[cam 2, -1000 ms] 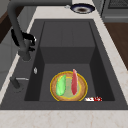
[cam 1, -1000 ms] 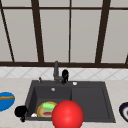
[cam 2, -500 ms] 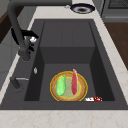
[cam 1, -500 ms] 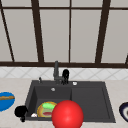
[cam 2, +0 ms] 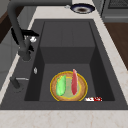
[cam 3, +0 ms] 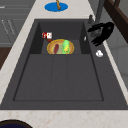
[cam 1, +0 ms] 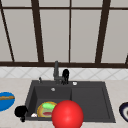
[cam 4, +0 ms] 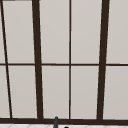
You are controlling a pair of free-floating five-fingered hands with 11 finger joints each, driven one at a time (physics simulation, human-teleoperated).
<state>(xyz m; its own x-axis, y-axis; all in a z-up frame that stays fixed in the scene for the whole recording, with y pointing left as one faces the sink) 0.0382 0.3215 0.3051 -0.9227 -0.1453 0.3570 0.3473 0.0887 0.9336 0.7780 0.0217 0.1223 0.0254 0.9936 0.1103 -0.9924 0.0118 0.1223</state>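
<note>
My right hand [cam 1: 65, 75] hovers over the back rim of the dark sink [cam 1: 105, 100], just right of the black faucet [cam 1: 56, 71]. Along the sink, the right hand [cam 3: 103, 31] reaches its relaxed fingers toward the faucet's base and holds nothing; the same hand [cam 2: 26, 35] shows behind the faucet stem [cam 2: 23, 47]. My left hand [cam 1: 20, 111] is a dark shape at the sink's front left corner. In the basin lies a yellow plate [cam 2: 82, 90] carrying a green piece [cam 2: 60, 85] and a red piece [cam 2: 74, 82].
A large red ball [cam 1: 67, 115] sits low in the front view, before the sink. A blue plate [cam 1: 3, 103] with a brown item lies on the left counter, a dark bowl [cam 1: 125, 111] on the right. A small red-and-white object [cam 2: 93, 99] lies beside the yellow plate.
</note>
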